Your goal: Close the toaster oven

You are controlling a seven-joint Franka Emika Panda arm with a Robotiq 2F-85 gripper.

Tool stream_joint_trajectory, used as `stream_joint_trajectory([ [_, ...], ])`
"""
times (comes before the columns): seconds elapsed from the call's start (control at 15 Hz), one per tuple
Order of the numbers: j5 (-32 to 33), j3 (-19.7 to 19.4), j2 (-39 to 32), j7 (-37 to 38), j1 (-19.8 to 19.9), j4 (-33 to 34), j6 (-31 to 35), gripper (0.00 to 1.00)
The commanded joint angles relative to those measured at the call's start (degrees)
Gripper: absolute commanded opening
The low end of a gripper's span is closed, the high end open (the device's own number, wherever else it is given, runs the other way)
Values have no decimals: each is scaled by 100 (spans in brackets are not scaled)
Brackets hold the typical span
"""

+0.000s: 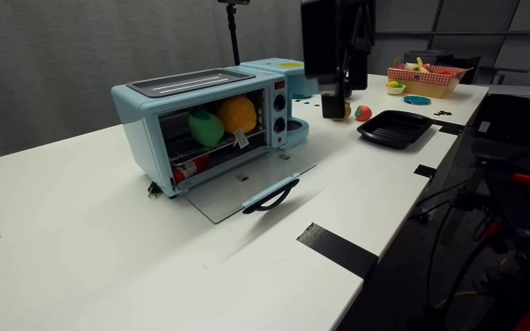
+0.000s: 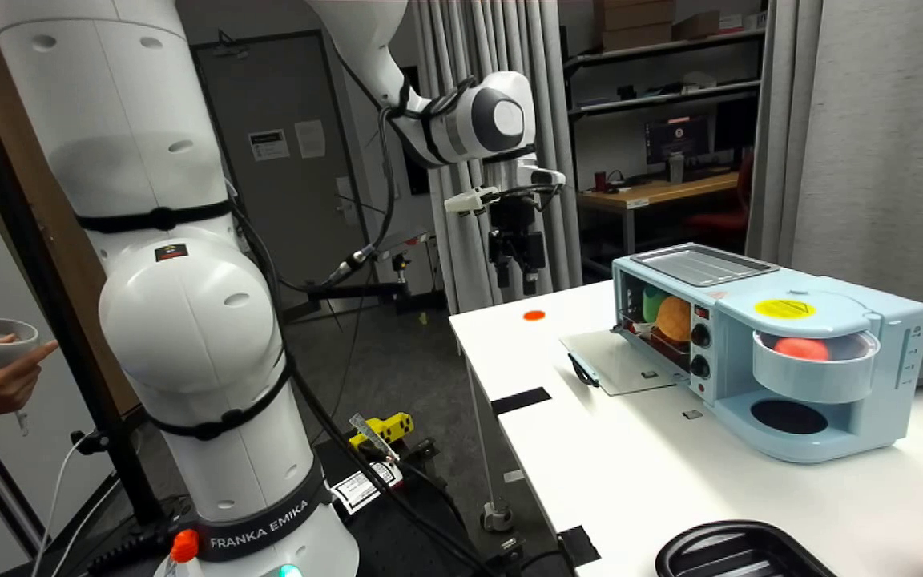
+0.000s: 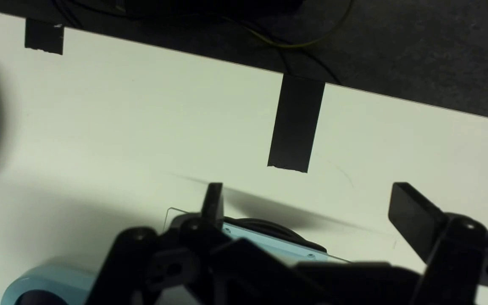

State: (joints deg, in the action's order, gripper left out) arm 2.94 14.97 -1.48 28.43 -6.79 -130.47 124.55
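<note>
Toaster oven (image 1: 138,133) sits on the counter (image 1: 108,257), glass door (image 1: 250,187) down, in both exterior views. Gripper (image 3: 307,203) hangs above counter level; jaws spread wide, clearest in wrist view, door's black handle (image 3: 273,228) showing through the gap. An exterior view shows handle and gripper well apart. Only in an exterior view: basket (image 1: 426,90) with checked cloth (image 1: 430,77), far end. Also only in an exterior view: red round thing (image 2: 802,348) in the side cup (image 2: 814,381). Counter's white, black tape (image 3: 297,123) at the edge. Grey curtain (image 2: 894,152), shelves (image 2: 630,105), desk (image 2: 654,192) behind.
</note>
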Motion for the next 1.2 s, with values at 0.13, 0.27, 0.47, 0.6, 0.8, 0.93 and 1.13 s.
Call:
stream_joint_trajectory([
  [0.13, -436, -287, -611, 509, -194, -67, 790, 100],
  [0.27, -561, -380, -857, 618, -197, -47, 1089, 100],
  [0.47, -678, -533, -1223, 701, -218, -2, 1541, 100],
  [0.6, -713, -623, -1464, 690, -240, 37, 1791, 100],
  [0.8, -753, -725, -1825, 670, -309, 110, 2108, 100],
  [0.93, -741, -788, -2051, 669, -377, 169, 2248, 100],
  [1.13, -703, -886, -2287, 670, -507, 248, 2388, 100],
])
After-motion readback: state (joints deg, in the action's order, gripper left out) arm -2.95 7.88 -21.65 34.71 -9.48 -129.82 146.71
